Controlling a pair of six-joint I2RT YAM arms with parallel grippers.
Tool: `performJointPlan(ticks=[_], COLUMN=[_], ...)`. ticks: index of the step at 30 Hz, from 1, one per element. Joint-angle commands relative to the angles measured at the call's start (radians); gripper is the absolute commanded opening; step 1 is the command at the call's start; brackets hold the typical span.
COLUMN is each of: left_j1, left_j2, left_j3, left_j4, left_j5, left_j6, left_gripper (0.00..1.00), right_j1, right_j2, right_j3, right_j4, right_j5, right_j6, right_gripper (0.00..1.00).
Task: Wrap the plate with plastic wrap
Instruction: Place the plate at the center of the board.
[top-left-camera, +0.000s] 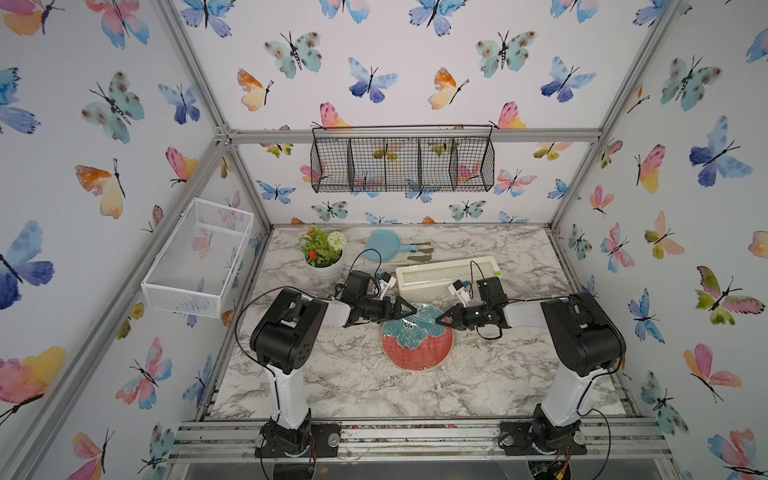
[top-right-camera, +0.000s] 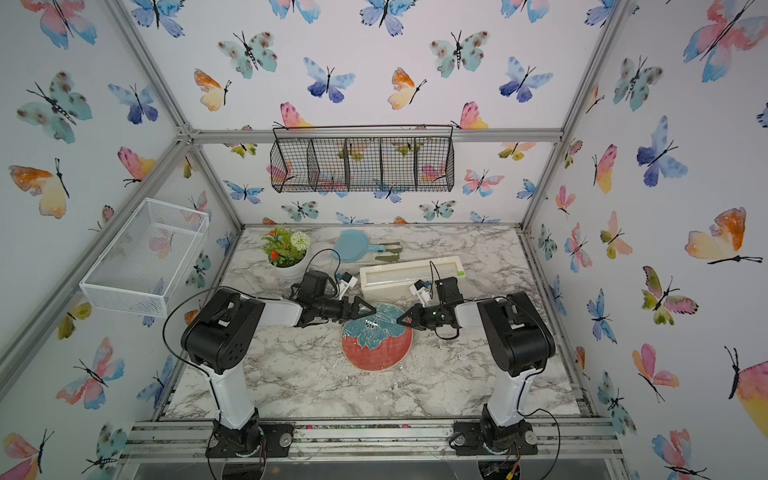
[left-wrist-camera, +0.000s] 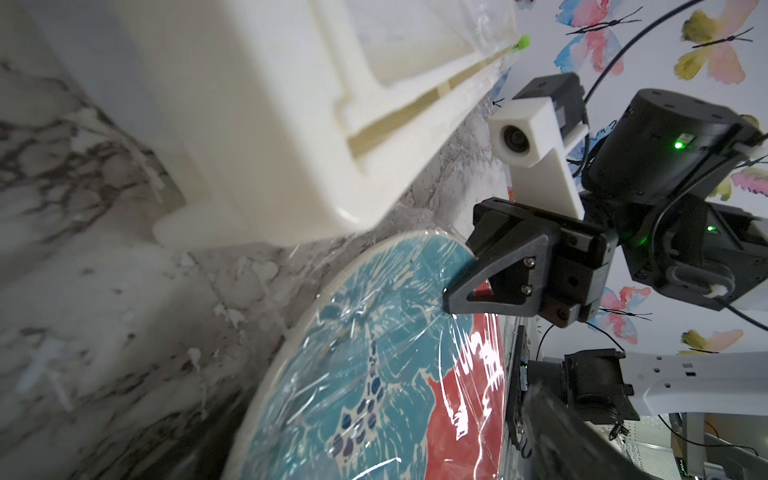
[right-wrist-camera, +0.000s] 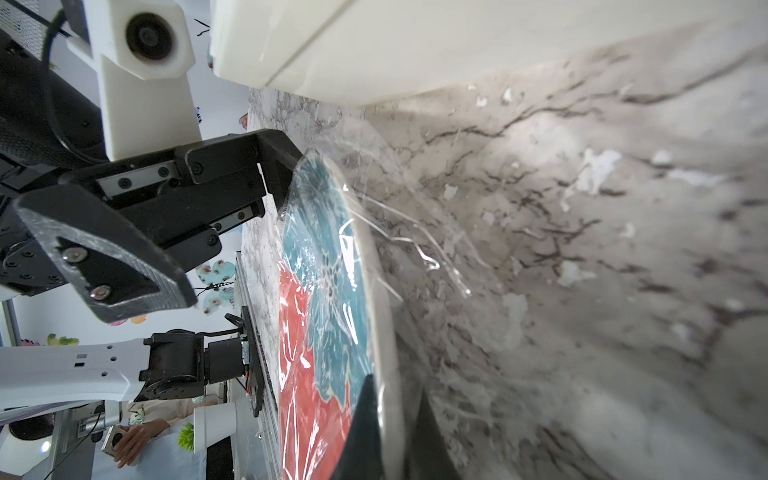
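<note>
The coral-red plate (top-left-camera: 419, 353) with its teal flower lies flat mid-table, with crinkly plastic wrap (left-wrist-camera: 478, 365) stretched over it. Loose film spills past the rim onto the marble (right-wrist-camera: 415, 245). My right gripper (top-left-camera: 438, 321) comes in from the right and is shut on the plate's far-right rim. In the right wrist view its fingers (right-wrist-camera: 365, 415) sit on either side of the pale edge. My left gripper (top-left-camera: 409, 311) stands wide open at the far-left rim, one finger low by the rim and the other above the plate. The cream dispenser box (top-left-camera: 446, 276) lies just behind.
A potted plant (top-left-camera: 324, 253) stands at the back left, with a light blue paddle dish (top-left-camera: 380, 245) and green pieces (top-left-camera: 419, 251) beside it. A white mesh basket (top-left-camera: 195, 257) hangs on the left wall. A black wire basket (top-left-camera: 401, 164) hangs on the back wall.
</note>
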Motion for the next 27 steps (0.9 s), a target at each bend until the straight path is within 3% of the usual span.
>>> performJointPlan(ticks=[1,3,5,8,11,17,23,25,27], left_j1=[0.001,0.000,0.002,0.004,0.008,0.042,0.048,0.049,0.048], left_j2=[-0.004,-0.014,-0.025,-0.027,-0.021,-0.063,-0.110,-0.146,-0.201], left_j3=[0.057,0.099,0.119,0.134,0.143,0.180,0.256,0.251,0.226], left_j4=[-0.202,-0.331,-0.388,-0.414,-0.428,-0.525,-0.674,-0.678,-0.656], left_j5=[-0.051,-0.155,-0.209,-0.241,-0.241,-0.335,-0.555,-0.578,-0.587], left_j6=[0.083,0.142,0.169,0.171,0.176,0.199,0.229,0.229,0.217], left_gripper=[0.98,0.98,0.98,0.98,0.98,0.98,0.99,0.98,0.98], right_j1=[0.006,0.006,0.006,0.005,0.002,-0.006,-0.005,-0.005,-0.005], right_j2=[0.022,0.011,-0.004,-0.036,-0.093,-0.198,-0.256,-0.276,-0.283], right_j3=[0.000,0.008,0.018,0.032,0.047,0.106,0.171,0.184,0.164], right_j4=[-0.060,-0.110,-0.161,-0.224,-0.288,-0.446,-0.548,-0.533,-0.430], right_j5=[0.129,0.173,0.218,0.273,0.326,0.451,0.586,0.540,0.396], right_j6=[-0.043,-0.068,-0.091,-0.112,-0.129,-0.168,-0.142,-0.133,-0.102], right_gripper=[0.13,0.22,0.42,0.62,0.72,0.80,0.77,0.74,0.70])
